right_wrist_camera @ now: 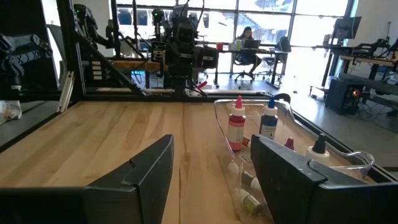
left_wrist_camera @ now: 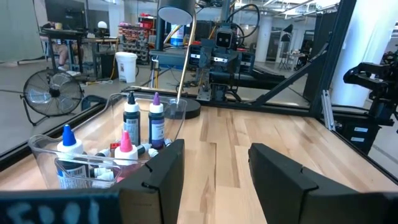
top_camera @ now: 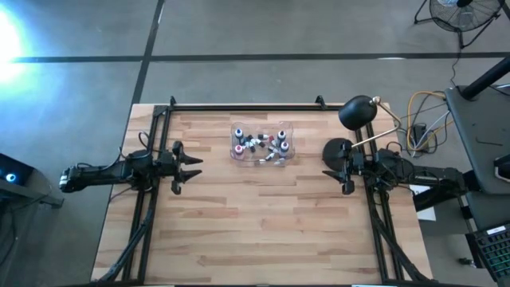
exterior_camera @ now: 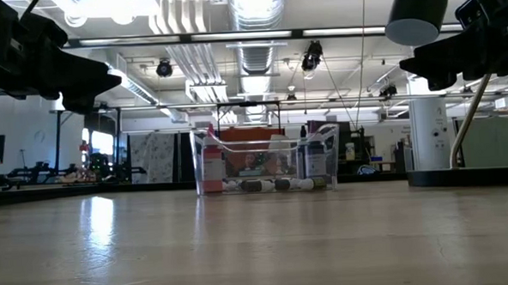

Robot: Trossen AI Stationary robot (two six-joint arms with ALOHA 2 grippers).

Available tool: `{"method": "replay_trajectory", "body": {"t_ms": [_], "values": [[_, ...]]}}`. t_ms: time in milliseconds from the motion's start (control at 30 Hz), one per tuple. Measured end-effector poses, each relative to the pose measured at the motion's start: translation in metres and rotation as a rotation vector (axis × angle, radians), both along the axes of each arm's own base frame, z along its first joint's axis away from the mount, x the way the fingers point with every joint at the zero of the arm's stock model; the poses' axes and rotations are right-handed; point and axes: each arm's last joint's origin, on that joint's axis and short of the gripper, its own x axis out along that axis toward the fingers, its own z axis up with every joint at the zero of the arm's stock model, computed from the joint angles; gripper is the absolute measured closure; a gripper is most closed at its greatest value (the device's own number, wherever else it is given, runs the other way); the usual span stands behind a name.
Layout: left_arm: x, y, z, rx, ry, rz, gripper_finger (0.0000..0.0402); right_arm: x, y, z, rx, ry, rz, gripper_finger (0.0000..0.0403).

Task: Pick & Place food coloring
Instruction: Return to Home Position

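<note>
Dark fingers (left_wrist_camera: 158, 180) of the left gripper (left_wrist_camera: 216, 149) are filling the near edge of the left wrist view, spread apart with only bare wood showing between them. In the high view this gripper is hovering over the left side of the wooden table (top_camera: 263, 231) and pointing toward the middle. Opposite it, the right gripper (top_camera: 335, 170) is hanging over the right side and facing inward, its 2 fingers also parted and gripping nothing. Both grippers are sitting well apart from the clear plastic box (top_camera: 236, 127), which is resting between them, nearer the table's top edge in the high view. Every one of the food coloring bottles (top_camera: 260, 146) in view is sitting inside this box. In the left wrist view, a blue-capped bottle (left_wrist_camera: 67, 144), a pink-capped bottle (left_wrist_camera: 125, 146), a black-tipped bottle (left_wrist_camera: 130, 115) and a purple-capped bottle (left_wrist_camera: 155, 118) are standing upright there. In the right wrist view, a red-capped bottle (right_wrist_camera: 236, 124) is standing upright beside a blue-tipped one, and others are lying on the box floor. A black desk lamp (top_camera: 357, 112) is standing just beside the right gripper. Beyond the table, a fan (left_wrist_camera: 56, 93) is standing on the floor, and a person (right_wrist_camera: 244, 43) is sitting at a desk.
</note>
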Motion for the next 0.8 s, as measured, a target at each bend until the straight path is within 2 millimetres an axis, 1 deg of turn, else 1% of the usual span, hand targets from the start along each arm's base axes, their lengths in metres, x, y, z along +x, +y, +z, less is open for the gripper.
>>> {"method": "replay_trajectory", "body": {"t_ms": [800], "values": [[0.0000,0.0000,0.0000,0.000,0.000,0.000,0.0248,0.0000,0.0000,0.0000,0.000,0.000,0.000,0.0195]]}}
